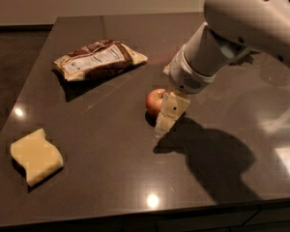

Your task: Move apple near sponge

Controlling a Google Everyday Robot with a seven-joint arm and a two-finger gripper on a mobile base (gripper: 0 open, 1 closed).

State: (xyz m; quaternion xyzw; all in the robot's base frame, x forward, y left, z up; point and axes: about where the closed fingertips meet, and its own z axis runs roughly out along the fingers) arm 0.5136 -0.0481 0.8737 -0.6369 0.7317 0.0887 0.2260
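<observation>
The apple [154, 102], red with yellowish patches, sits on the dark table [111, 178] near its middle. My gripper [169, 112] comes down from the upper right on the white arm [232, 28]. It stands right against the apple's right side and covers part of it. The sponge [36, 156], a pale yellow wavy-edged block, lies flat near the table's front left corner, well to the left of the apple and the gripper.
A brown-and-white snack bag [99, 59] lies at the back left of the table, behind the apple. The arm casts a broad shadow [208, 153] over the table right of the apple. The table's front edge runs along the bottom.
</observation>
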